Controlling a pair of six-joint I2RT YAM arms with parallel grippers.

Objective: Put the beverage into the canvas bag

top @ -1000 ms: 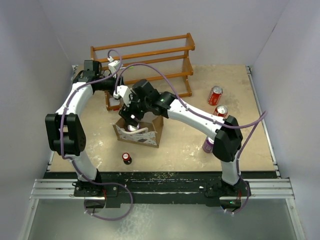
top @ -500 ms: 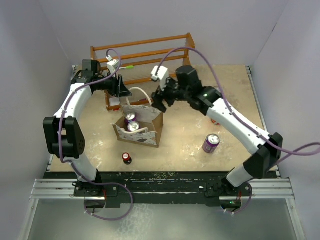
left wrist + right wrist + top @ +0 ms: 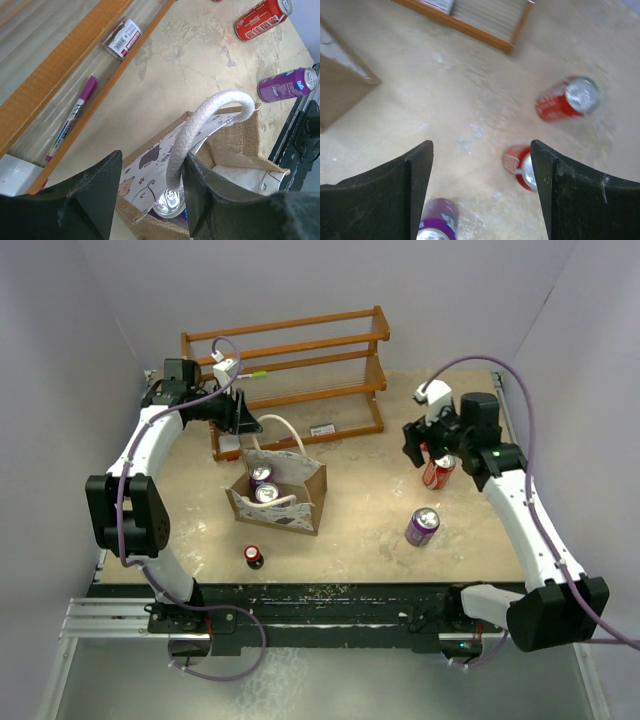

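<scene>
The canvas bag [image 3: 290, 502] stands open at mid-table, with two beverage cans [image 3: 265, 485] upright inside; one silver can top [image 3: 170, 201] shows in the left wrist view. My left gripper [image 3: 250, 423] [image 3: 152, 156] is open just behind the bag, and the white rope handle [image 3: 200, 125] rests against one finger. My right gripper [image 3: 425, 448] [image 3: 481, 146] hangs open and empty over the right side. Just below it stands an upright red can [image 3: 522, 167] [image 3: 438, 472]. Another red can [image 3: 567, 99] lies farther off, and a purple can [image 3: 421, 526] [image 3: 437, 225] lies nearer.
A wooden rack [image 3: 290, 370] stands along the back, with a purple marker [image 3: 70, 125] and a small labelled packet [image 3: 122, 37] on its lower shelf. A small dark bottle with a red cap [image 3: 254, 556] stands in front of the bag. Grey walls close in both sides.
My right gripper rose out of the bag, leaving a can inside, and swung far right to above the red cans. The left gripper and the bag stayed put.
</scene>
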